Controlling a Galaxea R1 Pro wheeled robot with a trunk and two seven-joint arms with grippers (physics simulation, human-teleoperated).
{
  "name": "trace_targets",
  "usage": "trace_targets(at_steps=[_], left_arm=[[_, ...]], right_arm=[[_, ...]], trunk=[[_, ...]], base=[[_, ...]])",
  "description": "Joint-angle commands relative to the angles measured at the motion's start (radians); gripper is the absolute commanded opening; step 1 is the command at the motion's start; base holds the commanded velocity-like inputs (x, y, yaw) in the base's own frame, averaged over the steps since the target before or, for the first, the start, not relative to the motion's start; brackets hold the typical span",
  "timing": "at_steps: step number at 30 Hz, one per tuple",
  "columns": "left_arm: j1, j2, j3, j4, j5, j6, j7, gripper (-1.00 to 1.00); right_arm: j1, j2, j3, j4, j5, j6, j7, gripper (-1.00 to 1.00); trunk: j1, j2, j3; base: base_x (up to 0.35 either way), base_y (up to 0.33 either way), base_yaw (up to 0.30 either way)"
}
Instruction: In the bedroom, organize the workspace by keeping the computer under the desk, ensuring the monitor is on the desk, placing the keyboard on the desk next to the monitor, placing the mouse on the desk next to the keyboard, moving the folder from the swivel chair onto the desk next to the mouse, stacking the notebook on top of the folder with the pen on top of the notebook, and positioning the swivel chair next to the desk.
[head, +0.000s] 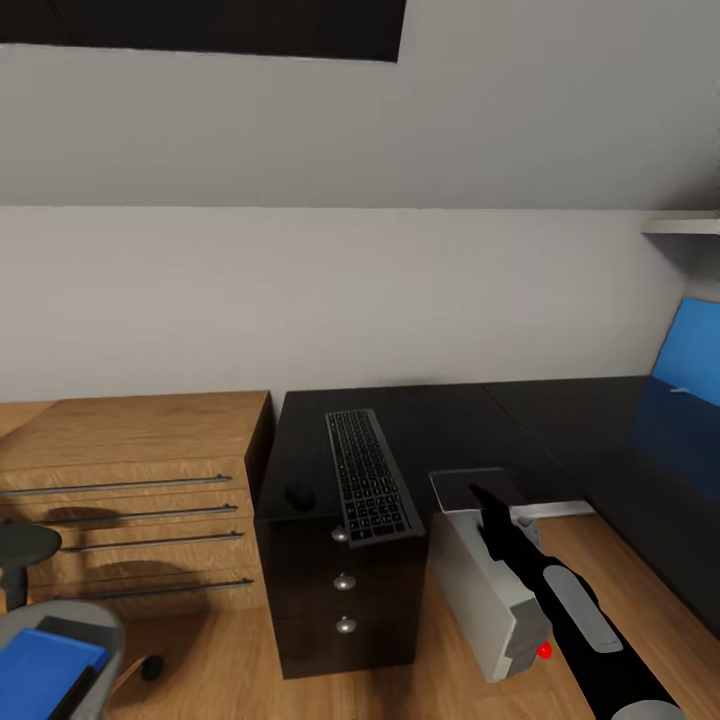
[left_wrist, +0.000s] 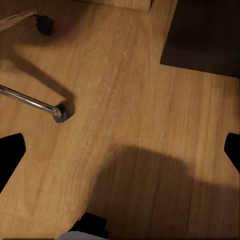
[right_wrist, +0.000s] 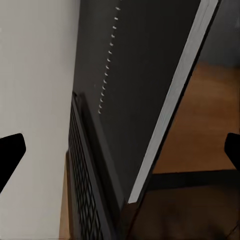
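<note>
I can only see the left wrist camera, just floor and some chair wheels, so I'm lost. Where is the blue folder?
Observer: The folder lies on the seat of the swivel chair, at the lower left of the head view.
Operator: Is the keyboard on the desk already?
Observer: Yes, the keyboard lies on the black desk, with the mouse beside it, not touching.
Operator: What's the other arm doing?
Observer: The right gripper is open, at the front edge of the black desk, facing the dark notebook there; the computer stands on the floor beside the desk's drawers.
</note>
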Motion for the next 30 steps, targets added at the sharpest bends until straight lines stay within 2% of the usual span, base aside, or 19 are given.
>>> trace_targets(at_steps=[1, 11, 30], left_arm=[[0.0, 0.0, -0.003, 0.0, 0.011, -0.006, 0.004, 1.0], [0.0, 0.0, -0.003, 0.0, 0.011, -0.006, 0.004, 1.0], [0.0, 0.001, -0.003, 0.0, 0.011, -0.006, 0.004, 1.0]], right_arm=[[0.0, -0.001, 0.002, 0.0, -0.006, 0.001, 0.001, 1.0], [0.0, -0.002, 0.002, 0.001, -0.005, 0.0, 0.001, 1.0], [-0.001, -0.001, -0.001, 0.038, -0.005, -0.009, -0.001, 1.0]], trunk=[[0.0, 0.0, -0.001], [0.0, 0.0, -0.001], [0.0, 0.0, -0.001]], base=[[-0.101, 0.0, 0.0], [-0.085, 0.0, 0.0], [-0.31, 0.0, 0.0]])
